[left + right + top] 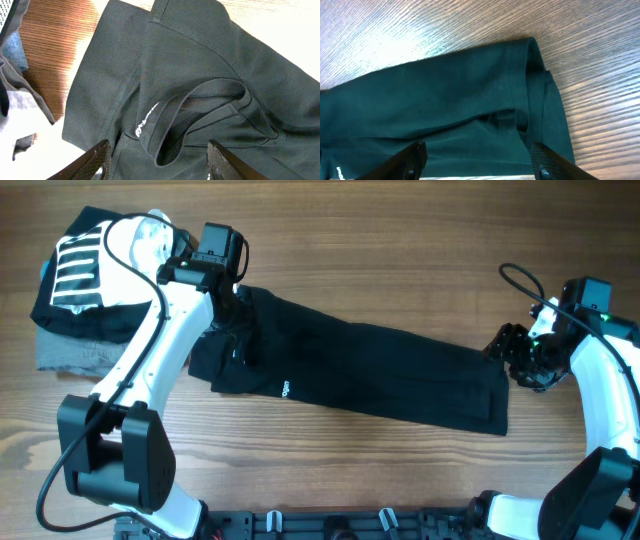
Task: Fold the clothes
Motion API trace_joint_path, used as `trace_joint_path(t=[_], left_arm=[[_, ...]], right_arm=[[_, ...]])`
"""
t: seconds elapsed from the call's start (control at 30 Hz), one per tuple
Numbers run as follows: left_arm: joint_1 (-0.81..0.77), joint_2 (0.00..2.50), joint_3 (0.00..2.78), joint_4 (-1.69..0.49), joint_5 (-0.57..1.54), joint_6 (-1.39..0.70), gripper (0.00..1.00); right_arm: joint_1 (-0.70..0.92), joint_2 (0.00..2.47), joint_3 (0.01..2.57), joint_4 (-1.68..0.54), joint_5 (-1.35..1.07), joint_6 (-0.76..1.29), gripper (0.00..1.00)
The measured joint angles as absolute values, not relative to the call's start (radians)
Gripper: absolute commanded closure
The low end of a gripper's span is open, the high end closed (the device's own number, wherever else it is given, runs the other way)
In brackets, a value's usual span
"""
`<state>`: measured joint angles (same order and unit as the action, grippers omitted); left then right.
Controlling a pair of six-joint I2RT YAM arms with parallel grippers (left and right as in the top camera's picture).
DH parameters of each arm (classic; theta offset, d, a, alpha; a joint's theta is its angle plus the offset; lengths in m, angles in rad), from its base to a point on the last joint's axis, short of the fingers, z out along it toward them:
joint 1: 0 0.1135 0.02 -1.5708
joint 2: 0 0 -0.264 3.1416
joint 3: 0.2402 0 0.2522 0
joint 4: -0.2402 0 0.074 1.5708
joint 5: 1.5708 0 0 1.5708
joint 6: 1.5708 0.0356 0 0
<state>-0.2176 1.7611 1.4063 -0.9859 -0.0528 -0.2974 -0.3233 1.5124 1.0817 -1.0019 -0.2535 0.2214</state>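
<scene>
Table [350, 470], black T-shirt [380, 370], collar [215, 87] in left-wrist view only, left hand [157, 155], right hand [480, 155] wide

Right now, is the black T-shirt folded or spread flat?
Partly folded: the black T-shirt lies as a long narrow strip, with doubled layers.

Two robot arms have smooth, glossy white shells. The left arm [150, 345] and the right arm [612, 385] are each built of rounded links joined by chunky matte-black joint housings [110, 450]. A boxy black camera unit [215, 245] sits at the left wrist, and a thin black cable [125, 240] loops over the white casing. The right wrist has its own black lead [518, 278] and a small green light [603, 306]. The left gripper [160, 162] and right gripper [480, 160] are black, with dark, wedge-shaped fingers [95, 161] and angular edges.
</scene>
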Motion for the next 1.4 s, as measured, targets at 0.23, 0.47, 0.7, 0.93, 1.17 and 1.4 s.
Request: trace_joint_path(t=[0.23, 0.47, 0.7, 0.93, 1.17, 1.4], left_arm=[[-0.218, 1.761, 1.406, -0.986, -0.050, -0.303, 0.38], [-0.218, 1.761, 1.406, -0.986, -0.050, -0.306, 0.36], [-0.218, 1.761, 1.406, -0.986, -0.050, -0.306, 0.36], [-0.267, 1.761, 1.406, -0.971, -0.050, -0.305, 0.34], [-0.303, 1.761, 1.406, -0.968, -0.049, -0.301, 0.35], [-0.303, 1.777, 1.389, -0.926, -0.049, -0.301, 0.35]], right_arm=[[-0.323, 1.512, 1.081, -0.996, -0.289, 0.203, 0.28], [-0.323, 1.512, 1.079, -0.994, -0.292, 0.200, 0.28], [-0.323, 1.512, 1.075, -0.995, -0.295, 0.196, 0.33], [-0.324, 1.512, 0.966, -0.936, -0.327, 0.170, 0.33], [-0.323, 1.512, 0.963, -0.921, -0.412, 0.134, 0.42], [-0.323, 1.512, 0.892, -0.913, -0.384, 0.169, 0.38]])
